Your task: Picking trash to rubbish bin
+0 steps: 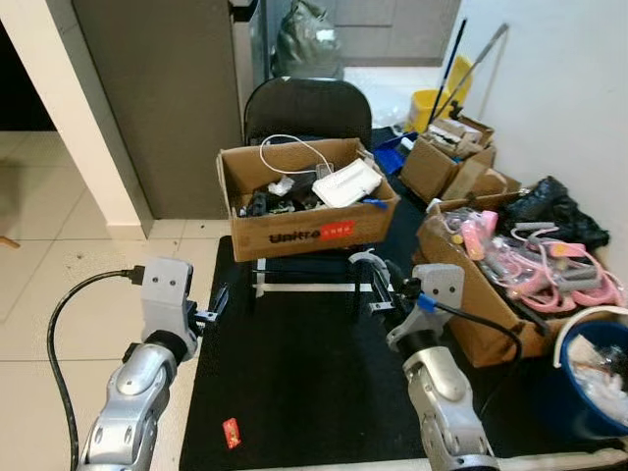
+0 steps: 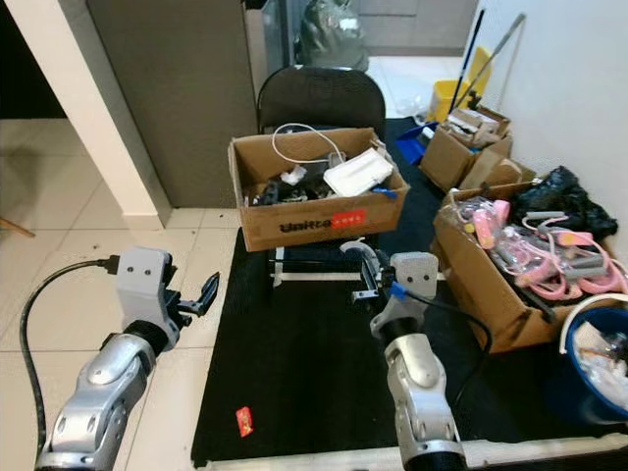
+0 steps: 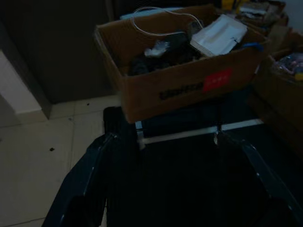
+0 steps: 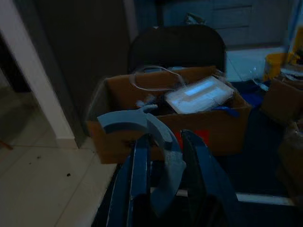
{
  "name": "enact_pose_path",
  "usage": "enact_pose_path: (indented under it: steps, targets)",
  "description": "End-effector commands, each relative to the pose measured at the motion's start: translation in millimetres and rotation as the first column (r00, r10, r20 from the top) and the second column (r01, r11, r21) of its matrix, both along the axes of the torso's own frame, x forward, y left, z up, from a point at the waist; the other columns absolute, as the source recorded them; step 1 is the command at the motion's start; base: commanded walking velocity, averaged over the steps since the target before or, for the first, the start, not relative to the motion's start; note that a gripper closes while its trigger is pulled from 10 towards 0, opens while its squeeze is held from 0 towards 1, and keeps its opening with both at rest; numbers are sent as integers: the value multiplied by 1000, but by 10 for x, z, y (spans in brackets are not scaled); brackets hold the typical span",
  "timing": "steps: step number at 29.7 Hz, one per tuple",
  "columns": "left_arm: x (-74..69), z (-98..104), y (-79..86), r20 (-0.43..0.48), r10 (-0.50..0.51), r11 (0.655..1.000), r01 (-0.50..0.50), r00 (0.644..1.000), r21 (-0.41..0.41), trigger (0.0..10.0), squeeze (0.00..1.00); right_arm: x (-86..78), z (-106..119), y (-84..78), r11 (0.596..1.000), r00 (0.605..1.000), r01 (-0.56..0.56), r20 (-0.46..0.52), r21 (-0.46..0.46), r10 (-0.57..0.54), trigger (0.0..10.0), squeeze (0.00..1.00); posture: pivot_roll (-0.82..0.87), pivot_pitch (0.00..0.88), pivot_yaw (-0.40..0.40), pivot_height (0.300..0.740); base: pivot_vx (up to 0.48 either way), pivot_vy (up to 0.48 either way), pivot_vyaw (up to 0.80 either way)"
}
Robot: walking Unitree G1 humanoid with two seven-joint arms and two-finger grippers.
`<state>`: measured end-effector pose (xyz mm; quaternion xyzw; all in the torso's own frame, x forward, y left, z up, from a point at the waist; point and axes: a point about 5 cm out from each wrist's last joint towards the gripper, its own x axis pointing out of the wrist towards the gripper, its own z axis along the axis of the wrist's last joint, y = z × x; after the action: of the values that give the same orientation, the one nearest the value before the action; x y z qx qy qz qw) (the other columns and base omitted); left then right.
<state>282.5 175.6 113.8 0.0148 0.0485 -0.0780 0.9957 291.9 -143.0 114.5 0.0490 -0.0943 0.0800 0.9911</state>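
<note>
Taking the black mat point(image 1: 304, 392) as landmark: nearest, a small red wrapper point(image 1: 232, 432) lies on its near left corner, likely light and crinkly, best pinched across its middle. Above the mat's left edge the left gripper point(image 1: 218, 302) hangs spread wide, empty. Over its centre the right gripper point(image 4: 163, 156) clamps a curved grey strip point(image 4: 142, 126), seemingly stiff and light. The blue bin point(image 1: 589, 392) stands off the mat's right side.

floor: pale tiles point(image 1: 78, 265) | black mat point(image 1: 304, 363) | black chair point(image 1: 306, 110) | white wall point(image 1: 579, 88)
</note>
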Motion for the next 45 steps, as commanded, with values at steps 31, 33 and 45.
enact_pose_path:
  steps: [31, 33, 45]
  targets:
    - [61, 31, 24, -2, -2, 1000, 2, 1000, 26, 10000, 0, 35, -34, 13, 1000, 998, 10, -56, 7, -10, 10000, 0, -5, 116, 21, 740, 374, 0, -135]
    - [63, 32, 25, -1, -1, 1000, 1, 1000, 25, 10000, 0, 38, -33, 21, 1000, 998, 4, -57, 6, -4, 10000, 0, -3, 118, 21, 740, 375, 0, 0]
    - [72, 42, 36, -1, -4, 1000, 4, 1000, 30, 10000, 0, 89, -22, 100, 999, 998, -35, -57, 2, 35, 10000, 0, 6, 105, 22, 740, 371, 0, 0]
